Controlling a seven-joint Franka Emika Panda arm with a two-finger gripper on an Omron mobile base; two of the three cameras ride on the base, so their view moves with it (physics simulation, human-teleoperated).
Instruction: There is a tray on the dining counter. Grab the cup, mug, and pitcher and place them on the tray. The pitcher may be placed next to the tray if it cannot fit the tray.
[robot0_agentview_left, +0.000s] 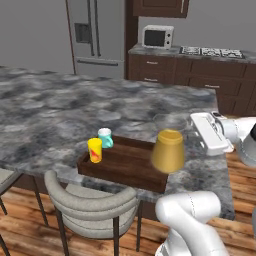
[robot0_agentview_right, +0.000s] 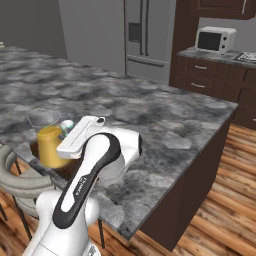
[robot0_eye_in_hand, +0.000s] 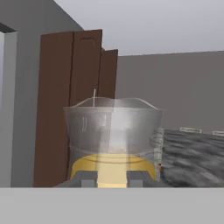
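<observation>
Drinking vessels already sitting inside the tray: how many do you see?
2. The cup and the mug stand side by side at the tray's left end. The pitcher is raised over its right end, not set down.

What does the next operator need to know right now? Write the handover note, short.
Gripper: shut on the pitcher, holding its mustard-gold body with the clear glass upper part above; the pitcher appears lifted over the right end of the tray.
Cup: upright in the tray's left end.
Mug: upright in the tray, just behind the cup.
Tray: near the front edge of the dining counter.
Done: cup and mug are placed.
Left: lower the pitcher onto the free right part of the tray, or beside it if it will not fit, then release.
</observation>
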